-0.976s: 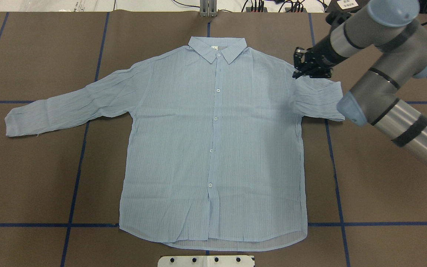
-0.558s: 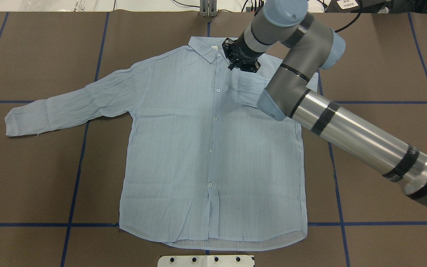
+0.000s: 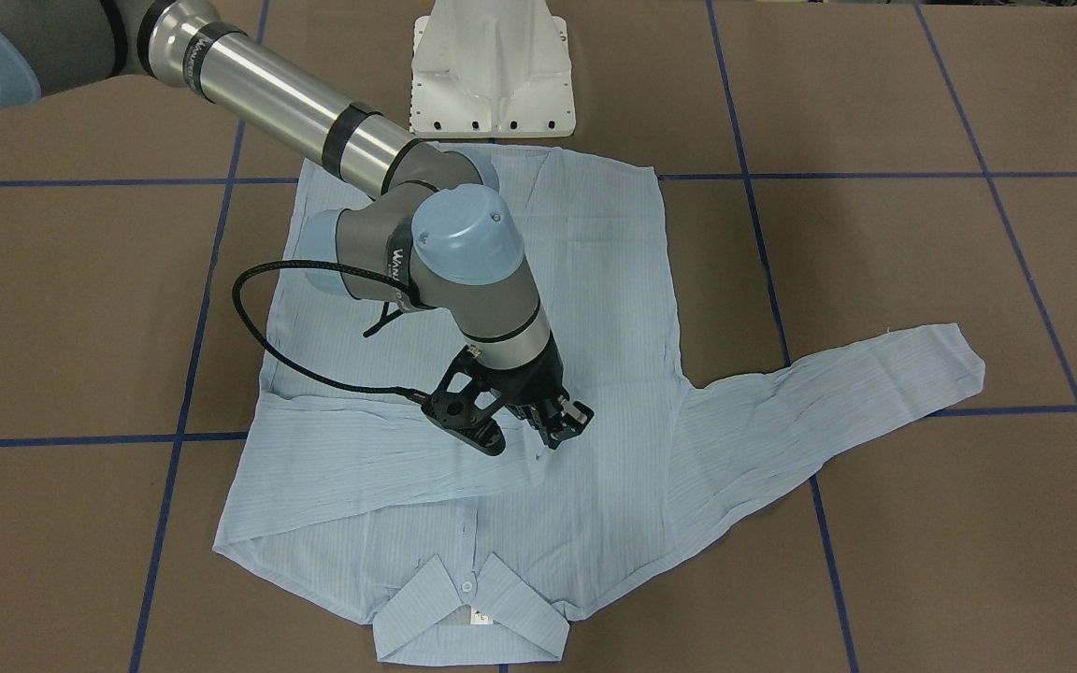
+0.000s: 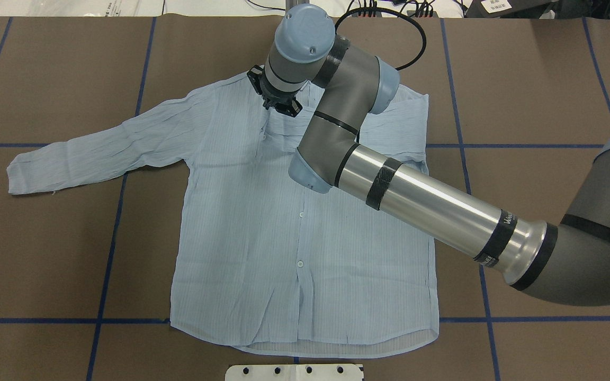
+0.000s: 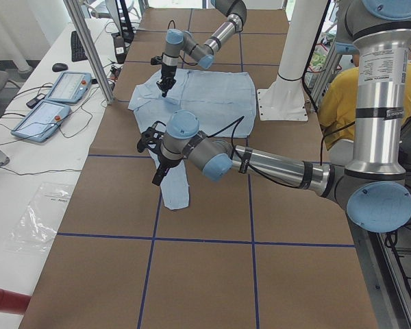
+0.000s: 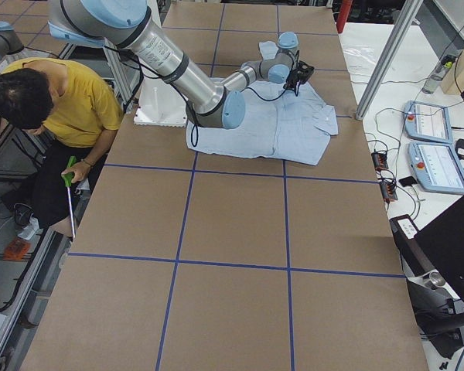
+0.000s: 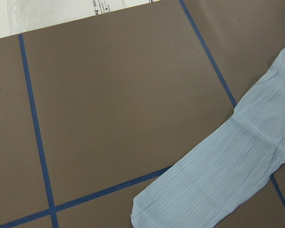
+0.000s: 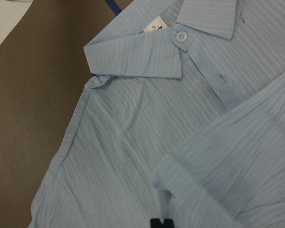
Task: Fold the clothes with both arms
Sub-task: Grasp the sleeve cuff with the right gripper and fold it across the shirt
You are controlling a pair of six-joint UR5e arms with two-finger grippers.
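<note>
Reaches with the right arm [image 4: 421, 196] in from the right side of the table [image 4: 45, 254], low and slanting over the shirt [image 4: 262, 238], as far as the chest just below the collar [image 3: 501, 608]. Bends there at the wrist and points the right gripper [image 3: 565, 425] steeply down onto the cloth, a little to the robot's left of the button line. Holds the jaws close together. In the right wrist view, black fingertips [image 8: 160, 223] pinched on the cuff [image 8: 180, 185] of the folded sleeve [image 3: 361, 449].

As for the shirt: spread flat and front up in the middle of the table, with the collar toward the operators' edge and the hem toward the white base [image 3: 492, 65]. One sleeve laid across the chest, from the right shoulder to the gripper. The spread sleeve [image 4: 98, 153] stretched out toward the table's left end.

With the left arm [image 5: 281, 164]: stretched almost level from the robot's side over the left end of the table, then turned down at the wrist. Hangs the left gripper [image 5: 156, 177] above the table near the end of the spread sleeve, apart from it in the front-facing view. Holds it open, though only a part shows there at the view's edge. In the left wrist view, brown table, blue tape lines [image 7: 35, 123], the sleeve end and a white surface beyond the table's edge.
</note>
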